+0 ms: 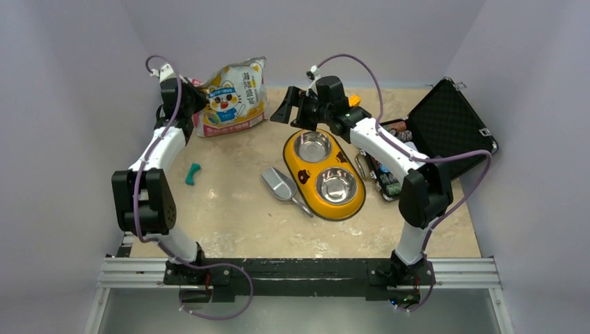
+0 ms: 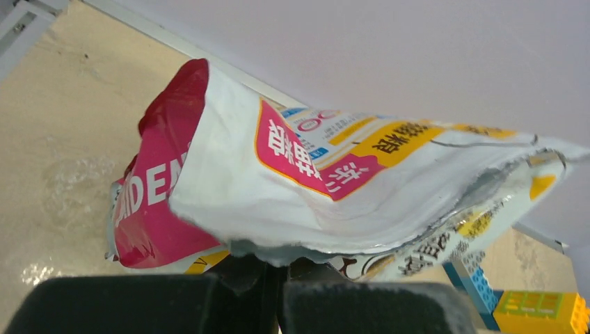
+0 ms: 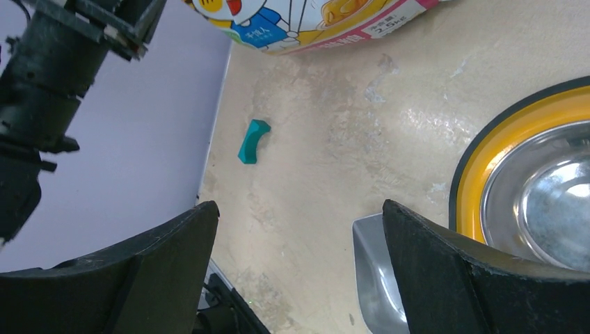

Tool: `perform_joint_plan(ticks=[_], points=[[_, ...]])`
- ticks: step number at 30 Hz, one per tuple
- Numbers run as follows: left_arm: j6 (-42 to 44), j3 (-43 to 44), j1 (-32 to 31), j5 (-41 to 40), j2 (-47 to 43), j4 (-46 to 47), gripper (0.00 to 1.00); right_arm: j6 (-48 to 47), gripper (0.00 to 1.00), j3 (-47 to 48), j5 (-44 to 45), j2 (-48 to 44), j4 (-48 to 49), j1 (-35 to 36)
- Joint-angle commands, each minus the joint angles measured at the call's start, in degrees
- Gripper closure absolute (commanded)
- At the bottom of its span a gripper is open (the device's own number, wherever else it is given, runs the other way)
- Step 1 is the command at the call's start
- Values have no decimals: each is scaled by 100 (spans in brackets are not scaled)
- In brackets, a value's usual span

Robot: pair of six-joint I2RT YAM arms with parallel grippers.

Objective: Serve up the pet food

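The glossy white, orange and pink pet food bag (image 1: 233,97) with a cartoon cat stands at the back left of the table. My left gripper (image 1: 193,104) is at its left edge. In the left wrist view the jaws (image 2: 282,278) are shut on the bag's (image 2: 292,188) torn upper edge. No kibble shows. My right gripper (image 1: 287,109) is open and empty, hovering between the bag and the yellow feeder (image 1: 303,177). In the right wrist view its fingers (image 3: 299,209) spread over bare table. Both steel bowls (image 1: 313,146) (image 1: 337,186) look empty.
A metal scoop (image 1: 282,184) lies left of the feeder and shows in the right wrist view (image 3: 369,271). A teal piece (image 1: 193,173) lies at the left. An open black case (image 1: 452,125) with chips is at the right. Orange and blue bricks (image 2: 536,309) sit behind the feeder.
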Motion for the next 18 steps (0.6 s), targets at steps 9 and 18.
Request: perform_joint_plan(ticks=[9, 18], points=[[-205, -1391, -908, 728, -1467, -124, 100, 1088, 6, 852, 463, -125, -263, 21], [-263, -1994, -1084, 817, -2213, -349, 100, 1426, 7, 3534, 537, 1552, -570, 454]])
